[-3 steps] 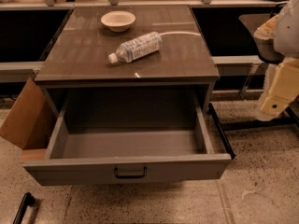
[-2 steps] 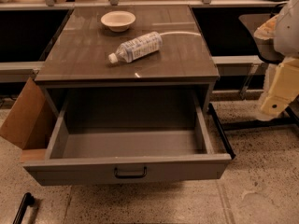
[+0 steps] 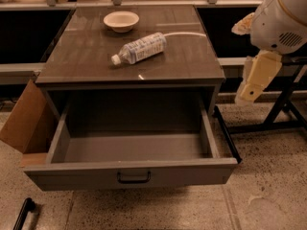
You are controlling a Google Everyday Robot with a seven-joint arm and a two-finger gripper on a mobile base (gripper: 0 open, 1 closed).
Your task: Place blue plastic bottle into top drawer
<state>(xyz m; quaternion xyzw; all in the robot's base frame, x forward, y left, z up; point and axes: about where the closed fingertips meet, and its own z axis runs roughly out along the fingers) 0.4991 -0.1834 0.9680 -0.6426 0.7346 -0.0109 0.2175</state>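
Observation:
The blue plastic bottle [image 3: 140, 48] lies on its side on the cabinet top [image 3: 182, 61], white cap pointing front-left. The top drawer [image 3: 132, 174] is pulled wide open below it and is empty inside, with its dark handle at the front centre. My gripper is in view. It shows at the right edge: a white rounded housing [image 3: 283, 18] and open cream fingers [image 3: 258, 78] hanging beside the cabinet's right side, well apart from the bottle.
A cream bowl [image 3: 121, 20] sits at the back of the cabinet top, behind the bottle. A cardboard flap [image 3: 24, 121] leans at the drawer's left. A black metal stand [image 3: 283, 114] is on the right. A dark bar [image 3: 23, 213] lies on the floor at front left.
My arm's housing and cream fingers have shifted a little left and up, nearer the cabinet's right side. The bottle, bowl and drawer have not moved.

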